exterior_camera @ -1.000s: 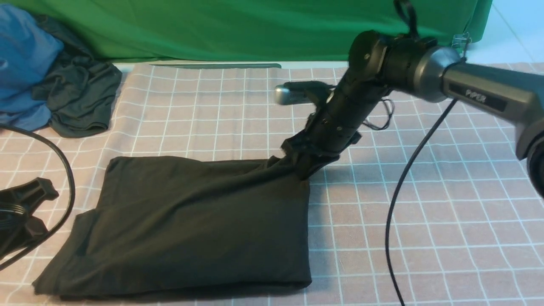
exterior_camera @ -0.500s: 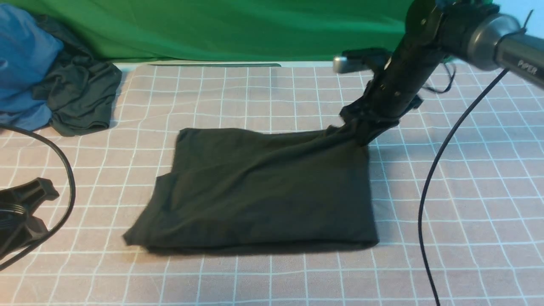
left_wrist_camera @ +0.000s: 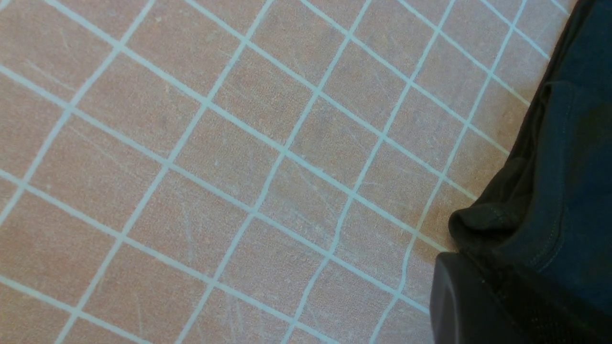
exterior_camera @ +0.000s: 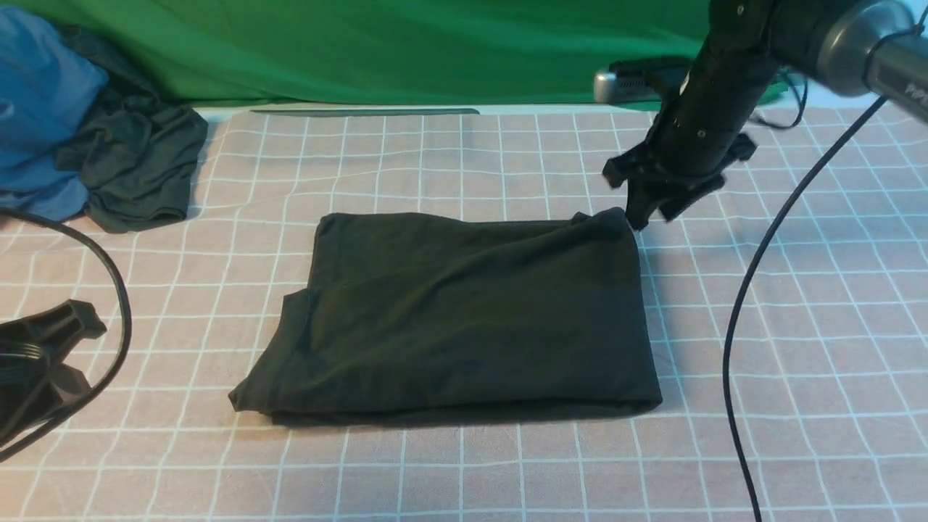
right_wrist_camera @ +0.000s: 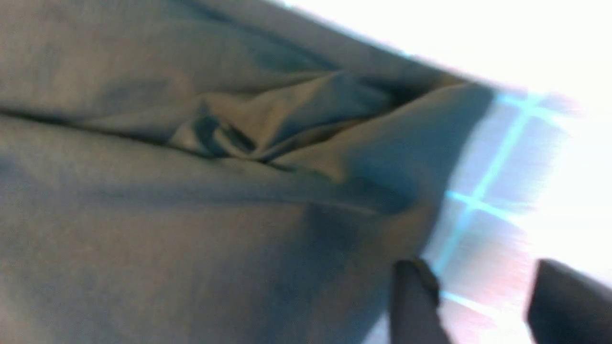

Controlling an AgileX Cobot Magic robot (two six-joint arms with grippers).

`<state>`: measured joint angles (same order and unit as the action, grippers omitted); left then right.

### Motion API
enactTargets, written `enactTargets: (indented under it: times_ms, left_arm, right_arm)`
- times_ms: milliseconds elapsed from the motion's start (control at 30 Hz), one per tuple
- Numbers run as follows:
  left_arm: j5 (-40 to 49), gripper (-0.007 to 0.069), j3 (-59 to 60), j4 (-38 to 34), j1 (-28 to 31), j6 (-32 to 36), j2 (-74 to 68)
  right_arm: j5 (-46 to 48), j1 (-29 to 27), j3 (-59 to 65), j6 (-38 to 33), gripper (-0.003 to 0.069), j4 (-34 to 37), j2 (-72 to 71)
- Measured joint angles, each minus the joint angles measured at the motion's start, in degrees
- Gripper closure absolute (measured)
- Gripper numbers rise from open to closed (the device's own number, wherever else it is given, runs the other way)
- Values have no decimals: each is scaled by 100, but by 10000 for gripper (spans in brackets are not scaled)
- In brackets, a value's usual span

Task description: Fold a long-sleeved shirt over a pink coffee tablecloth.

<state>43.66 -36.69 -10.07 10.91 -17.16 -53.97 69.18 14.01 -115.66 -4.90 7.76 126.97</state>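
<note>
The long-sleeved shirt (exterior_camera: 464, 312) lies folded into a black rectangle in the middle of the pink coffee tablecloth (exterior_camera: 797, 326); its logo and neck label are hidden. My right gripper (exterior_camera: 651, 212) hangs just beyond the shirt's far right corner, open, with nothing between its fingers. In the right wrist view the shirt (right_wrist_camera: 215, 191) fills most of the picture, and the right gripper (right_wrist_camera: 483, 291) shows bare grid cloth between its jaws. My left gripper (exterior_camera: 51, 359) hangs raised at the left edge. In its wrist view one finger (left_wrist_camera: 473, 301) shows beside a dark hemmed cloth edge (left_wrist_camera: 564, 181).
A smaller dark garment (exterior_camera: 134, 167) bunched with blue fabric (exterior_camera: 36, 109) lies at the far left corner. A green cloth (exterior_camera: 406, 51) hangs along the back. A black cable (exterior_camera: 747, 312) droops from the right arm over the cloth, and another cable (exterior_camera: 116, 312) loops by the left gripper.
The right gripper dragged the shirt by its far right corner to the right and farther away, then let go and lifted off. The left gripper stayed put.
</note>
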Motion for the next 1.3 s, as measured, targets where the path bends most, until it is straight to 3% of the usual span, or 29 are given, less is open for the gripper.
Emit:
enactTargets:
  times_ms: [100,200,300,500,900,1100,1300]
  left_arm:
    - [21,596,0,-178,0,199,0]
    - [175,596,0,-590,0,643,29]
    - [324,596,0,-840,0,919,221]
    - [360,596,0,-904,0,1010,981]
    - [508,596,29,-1087,0,967,3220]
    - [617,596,55,-1196,0,949,3923]
    - [673,596,62,-1059,0,949,4109]
  right_arm:
    - [12,0,16,41,301,-52,-442]
    - [-1,0,235,40,533,-136,-1454]
    - [9,0,540,21,612,-269,-2446]
    - [-478,0,1441,56,620,-623,-4396]
    - [-3971,0,5667,196,620,-737,-9123]
    - [-5879,0,7563,260,620,-737,-10801]
    - [-6508,0,8271,316,617,-737,-11396]
